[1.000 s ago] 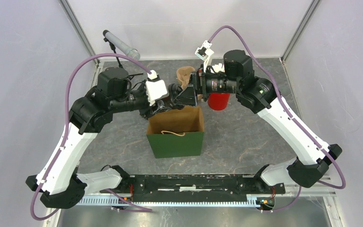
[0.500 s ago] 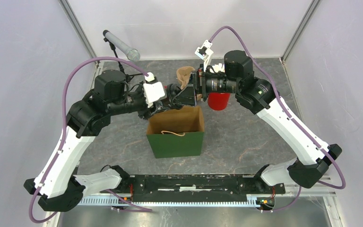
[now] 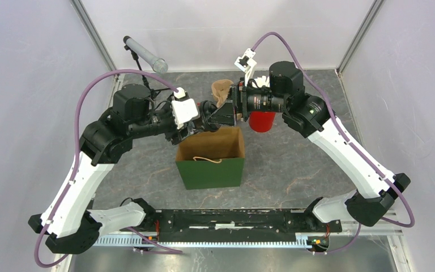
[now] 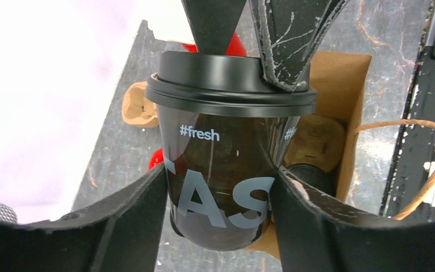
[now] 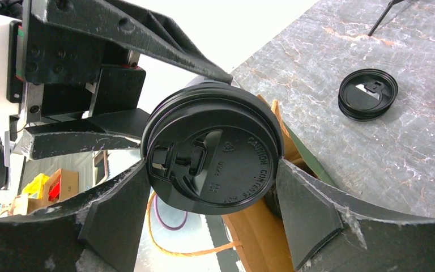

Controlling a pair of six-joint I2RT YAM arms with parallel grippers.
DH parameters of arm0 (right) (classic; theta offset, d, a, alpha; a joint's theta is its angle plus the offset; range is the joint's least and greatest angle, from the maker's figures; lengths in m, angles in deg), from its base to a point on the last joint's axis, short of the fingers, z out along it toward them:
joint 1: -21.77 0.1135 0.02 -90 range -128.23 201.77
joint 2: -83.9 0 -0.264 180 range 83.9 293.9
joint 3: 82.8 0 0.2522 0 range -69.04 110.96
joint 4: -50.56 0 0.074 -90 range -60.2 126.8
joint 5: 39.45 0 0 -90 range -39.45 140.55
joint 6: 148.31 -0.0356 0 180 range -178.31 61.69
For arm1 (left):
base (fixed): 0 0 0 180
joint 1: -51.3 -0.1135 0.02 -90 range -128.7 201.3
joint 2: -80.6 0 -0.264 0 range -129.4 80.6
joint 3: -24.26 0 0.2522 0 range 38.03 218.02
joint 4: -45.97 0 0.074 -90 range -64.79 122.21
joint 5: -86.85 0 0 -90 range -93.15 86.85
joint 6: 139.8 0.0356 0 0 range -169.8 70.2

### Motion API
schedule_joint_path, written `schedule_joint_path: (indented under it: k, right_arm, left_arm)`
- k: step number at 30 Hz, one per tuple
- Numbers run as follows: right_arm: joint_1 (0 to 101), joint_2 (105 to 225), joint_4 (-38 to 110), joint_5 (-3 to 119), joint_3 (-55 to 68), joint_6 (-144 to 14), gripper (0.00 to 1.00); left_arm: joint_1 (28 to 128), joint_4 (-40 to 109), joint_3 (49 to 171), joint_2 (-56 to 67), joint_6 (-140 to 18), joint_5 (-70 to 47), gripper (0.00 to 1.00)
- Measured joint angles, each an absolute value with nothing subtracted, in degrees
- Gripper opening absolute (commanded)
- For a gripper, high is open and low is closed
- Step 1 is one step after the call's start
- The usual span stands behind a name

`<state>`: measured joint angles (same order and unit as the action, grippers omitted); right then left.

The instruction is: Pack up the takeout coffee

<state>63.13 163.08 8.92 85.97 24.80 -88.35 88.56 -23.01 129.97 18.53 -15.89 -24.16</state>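
Note:
A dark takeout coffee cup [image 4: 221, 187] printed "#fresh", with a black lid [image 5: 212, 164], hangs tilted over the back edge of the open green paper bag [image 3: 209, 173]. My left gripper [image 4: 220, 173] is opening around the cup's body, its fingers on both sides. My right gripper [image 5: 213, 164] comes from the opposite side, and its fingertips touch the lid's rim on either side. In the top view both grippers meet at the cup [image 3: 226, 113]. Inside the bag sits a cardboard carrier [image 4: 317, 136] holding another black-lidded cup [image 4: 311, 175].
A red cup [image 3: 261, 120] stands behind the bag under the right wrist. A brown cardboard piece [image 3: 221, 89] lies at the back. A spare black lid [image 5: 368, 93] rests on the grey table. A grey tube on a stand [image 3: 144, 54] is at back left.
The left arm's elbow shifted slightly left. Both grippers and the cup stay over the bag's back edge.

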Motion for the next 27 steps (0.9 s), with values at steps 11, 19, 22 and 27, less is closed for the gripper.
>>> schedule_joint_path:
  k: [11, 19, 22, 27]
  right_arm:
    - [63.4, 162.2, 5.1, 81.7, 26.1, -83.3, 0.77]
    - [63.4, 161.3, -3.2, 80.6, 32.2, -71.0, 0.77]
    - [63.4, 160.3, -6.3, 80.0, 32.2, -67.3, 0.76]
    - [63.8, 159.6, -10.4, 79.4, 31.2, -62.0, 0.76]
  left_arm:
    - [88.7, -20.3, 126.0, 23.6, -20.6, -16.0, 1.0]
    - [88.7, -20.1, 124.2, 32.1, -40.6, -8.6, 0.96]
    - [88.7, -22.6, 124.5, 32.2, -50.1, -4.4, 0.86]
    - [88.7, -28.3, 124.7, 27.8, -61.9, -1.1, 0.78]
